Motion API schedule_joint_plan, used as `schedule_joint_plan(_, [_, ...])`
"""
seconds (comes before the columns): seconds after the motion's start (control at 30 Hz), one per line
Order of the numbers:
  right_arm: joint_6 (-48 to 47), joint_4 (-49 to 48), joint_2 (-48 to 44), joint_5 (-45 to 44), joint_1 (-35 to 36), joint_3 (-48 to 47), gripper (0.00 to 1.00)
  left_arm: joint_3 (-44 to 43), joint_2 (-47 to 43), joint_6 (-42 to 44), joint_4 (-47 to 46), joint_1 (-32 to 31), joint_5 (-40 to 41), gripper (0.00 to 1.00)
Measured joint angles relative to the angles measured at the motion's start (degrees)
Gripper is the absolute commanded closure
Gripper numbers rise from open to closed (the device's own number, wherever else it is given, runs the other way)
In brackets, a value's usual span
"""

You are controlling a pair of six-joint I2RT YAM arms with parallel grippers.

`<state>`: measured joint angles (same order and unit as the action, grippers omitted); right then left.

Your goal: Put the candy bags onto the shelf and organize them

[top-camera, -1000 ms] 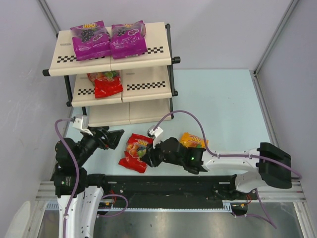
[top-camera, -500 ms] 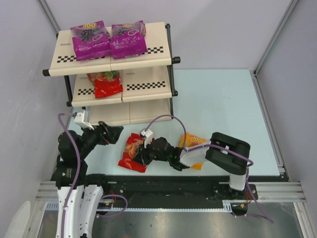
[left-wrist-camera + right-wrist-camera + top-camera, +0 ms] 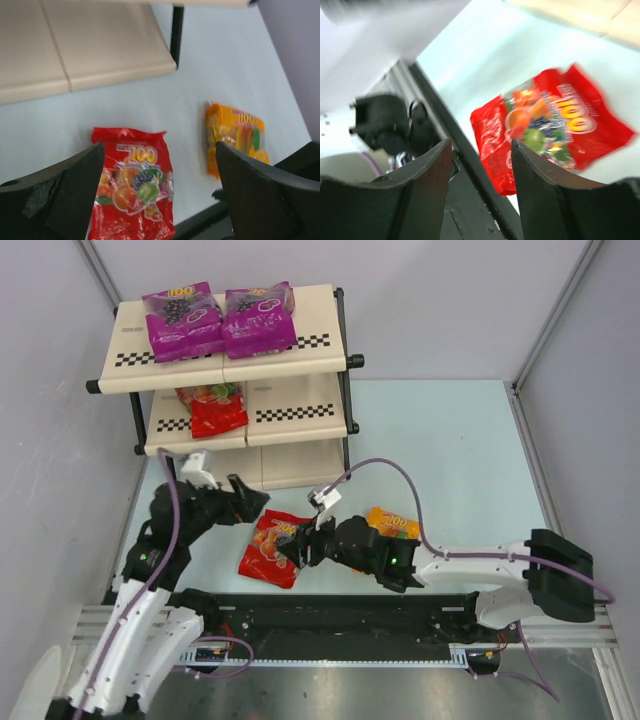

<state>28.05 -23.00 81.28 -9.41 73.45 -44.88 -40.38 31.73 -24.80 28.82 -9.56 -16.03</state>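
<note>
The shelf [image 3: 300,360] stands at the far left. Two magenta candy bags [image 3: 183,320] [image 3: 259,317] lie on its top board and a red bag [image 3: 216,408] on the middle board. Another red bag [image 3: 266,548] lies flat on the table in front of the shelf; it also shows in the left wrist view [image 3: 132,187] and the right wrist view [image 3: 545,125]. The orange-yellow bag [image 3: 393,524] lies to its right, partly under my right arm. My left gripper [image 3: 250,502] is open and empty, just behind the red bag. My right gripper [image 3: 296,550] is open and empty at the bag's right edge.
The black front rail [image 3: 330,605] runs along the table's near edge, close to the red bag. The shelf's bottom board [image 3: 75,55] and black post [image 3: 175,35] are just behind my left gripper. Grey walls close in both sides.
My left arm has reached forward and right, towards the red bag on the table. My right arm has swung, and its gripper is again at the bag's right edge. The bags have not moved.
</note>
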Motion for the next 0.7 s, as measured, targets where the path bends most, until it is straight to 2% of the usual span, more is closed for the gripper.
schedule_joint_plan(0.07, [0.57,2.4,-3.21,-3.96,0.61,0.04,0.34,0.72,2.64,-0.92,-1.36,-9.4,5.27,0.04])
schedule_joint_plan(0.13, [1.75,4.79,-5.01,-8.15,1.22,0.52,0.3,1.7,4.46,-2.51,-1.99,-16.17,10.25,0.04])
schedule_joint_plan(0.23, [4.79,7.76,-5.86,-12.83,2.23,2.73,0.26,4.26,5.05,-5.07,-2.67,-21.05,16.35,0.04])
schedule_joint_plan(0.4, [12.02,8.55,-5.35,-17.49,3.91,8.76,0.24,9.44,-0.37,-10.03,-1.77,-22.58,24.22,0.04])
schedule_joint_plan(0.53, [19.02,6.67,-0.61,-19.96,4.98,10.25,0.24,11.63,-5.31,-12.9,-0.09,-22.69,27.93,0.04])
schedule_joint_plan(0.7, [24.61,0.72,5.6,-20.96,6.19,10.36,0.23,11.63,-4.5,-13.88,0.13,-22.69,29.46,0.04])
